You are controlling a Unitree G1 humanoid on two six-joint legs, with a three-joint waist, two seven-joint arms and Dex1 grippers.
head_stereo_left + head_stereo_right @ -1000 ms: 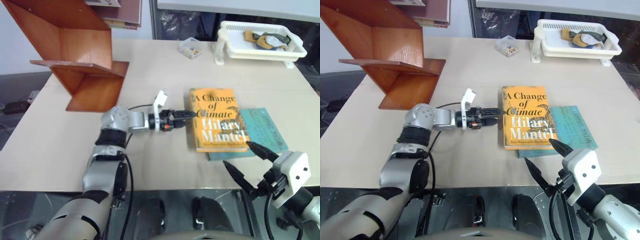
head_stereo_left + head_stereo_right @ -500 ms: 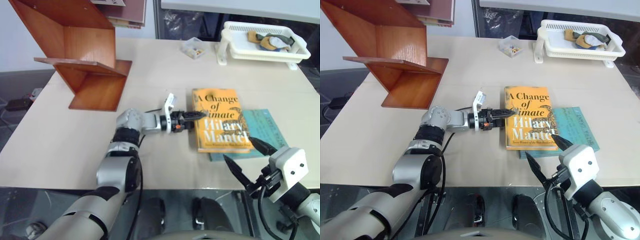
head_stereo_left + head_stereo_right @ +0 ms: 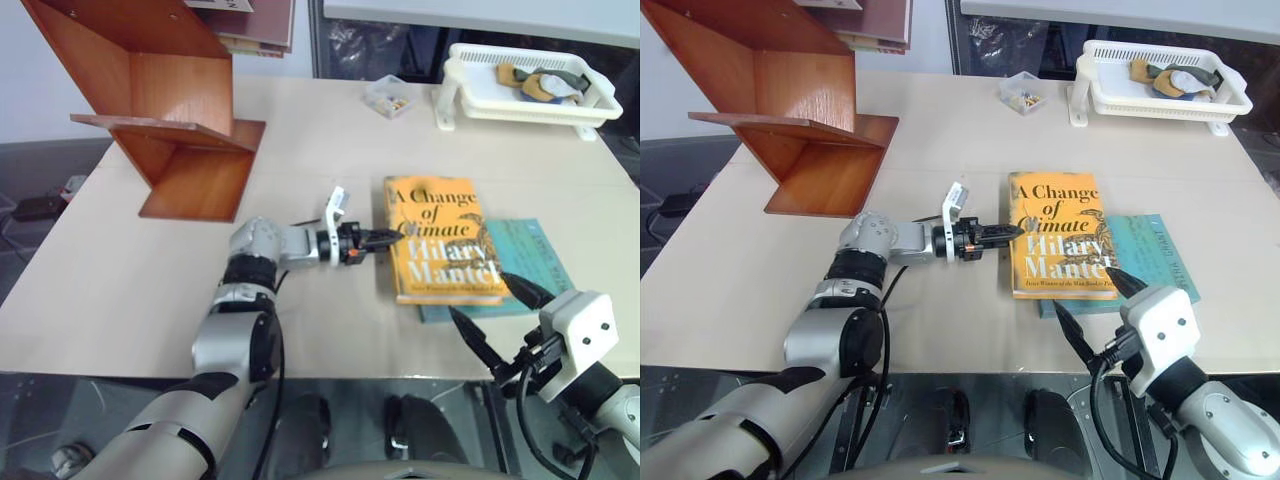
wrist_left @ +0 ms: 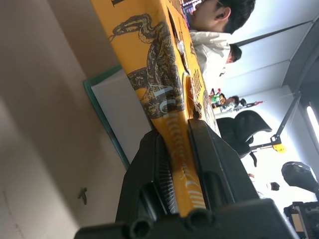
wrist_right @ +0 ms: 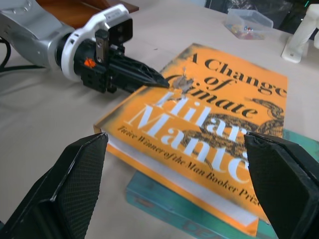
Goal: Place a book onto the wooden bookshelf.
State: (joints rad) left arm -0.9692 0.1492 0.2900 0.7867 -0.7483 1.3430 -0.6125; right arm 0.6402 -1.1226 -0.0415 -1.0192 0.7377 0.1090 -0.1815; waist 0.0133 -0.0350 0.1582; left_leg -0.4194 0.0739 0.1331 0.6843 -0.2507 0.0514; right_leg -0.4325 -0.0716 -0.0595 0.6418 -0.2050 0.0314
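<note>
Since the left claw [image 3: 385, 239] is already clamped on the spine edge of the orange book [image 3: 440, 240], lying on a teal book [image 3: 530, 262] at the table's [image 3: 300, 150] four o'clock, the stiff, heavyish, glossy hardcover may droop or slip, while the right claw [image 3: 490, 320] gapes empty.

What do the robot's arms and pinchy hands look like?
The left arm is shiny silver-grey with black ribbed rings at the joints and black cables running alongside. The left gripper has two pointed black fingers, a small orange mark and a white bracket on its wrist. The right gripper has long pointed black fingers with textured pads, a boxy white housing and black cables.
</note>
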